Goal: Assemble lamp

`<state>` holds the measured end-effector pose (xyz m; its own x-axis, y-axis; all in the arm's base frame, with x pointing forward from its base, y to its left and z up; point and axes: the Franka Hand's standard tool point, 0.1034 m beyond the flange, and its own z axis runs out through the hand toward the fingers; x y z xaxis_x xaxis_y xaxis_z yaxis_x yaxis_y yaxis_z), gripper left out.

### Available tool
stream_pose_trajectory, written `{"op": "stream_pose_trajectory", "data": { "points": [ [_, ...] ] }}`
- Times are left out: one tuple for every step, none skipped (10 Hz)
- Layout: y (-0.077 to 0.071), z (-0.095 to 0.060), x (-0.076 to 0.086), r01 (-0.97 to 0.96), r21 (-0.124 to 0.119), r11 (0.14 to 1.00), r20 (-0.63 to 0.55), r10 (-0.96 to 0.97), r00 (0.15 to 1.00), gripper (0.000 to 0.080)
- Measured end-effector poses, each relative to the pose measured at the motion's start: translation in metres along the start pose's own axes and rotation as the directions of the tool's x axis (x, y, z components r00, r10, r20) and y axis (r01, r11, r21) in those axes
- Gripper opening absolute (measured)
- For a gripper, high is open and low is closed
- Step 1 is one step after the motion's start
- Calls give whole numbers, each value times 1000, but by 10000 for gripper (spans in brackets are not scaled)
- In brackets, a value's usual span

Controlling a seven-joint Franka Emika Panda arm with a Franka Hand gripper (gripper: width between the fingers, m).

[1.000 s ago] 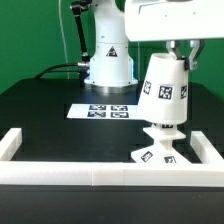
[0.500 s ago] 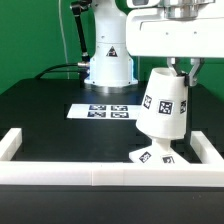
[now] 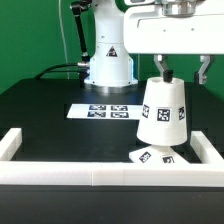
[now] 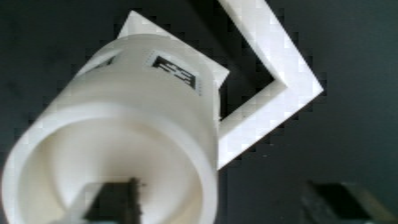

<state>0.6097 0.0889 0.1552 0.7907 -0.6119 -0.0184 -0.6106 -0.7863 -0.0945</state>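
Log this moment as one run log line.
gripper: open, above shade | shade: released, upright over bulb on base | bulb: hidden | marker board: untouched

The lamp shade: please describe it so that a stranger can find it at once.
Look inside the white border rails, toward the exterior view's right. There the open gripper hangs above a white cone, the shade, standing over the flat square base. It alone is tall and tapered.

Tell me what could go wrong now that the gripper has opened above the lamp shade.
1. The shade stands on the base and hides what is beneath, so its seating cannot be confirmed; it might topple.
2. The open gripper has one finger close by the shade's top, so moving sideways could knock it over.
3. The base sits close to the border rail, leaving little room.
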Motion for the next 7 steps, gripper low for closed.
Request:
{"op": "stream_pose_trajectory", "data": {
  "points": [
    [5, -1, -6, -2, -2, 1000, 8, 2, 1000, 547],
    [9, -2, -10, -6, -5, 1000, 13, 6, 1000, 669],
    [8, -1, -12, -18, -8, 1000, 14, 18, 1000, 695],
    [6, -1, -14, -27, -11, 1000, 13, 27, 1000, 695],
    [4, 0, -17, -43, -14, 999, 14, 43, 999, 698],
    [1, 0, -20, -62, -15, 998, 14, 62, 998, 698],
    [0, 0, -21, -75, -15, 997, 13, 75, 997, 699]
  ]
}}
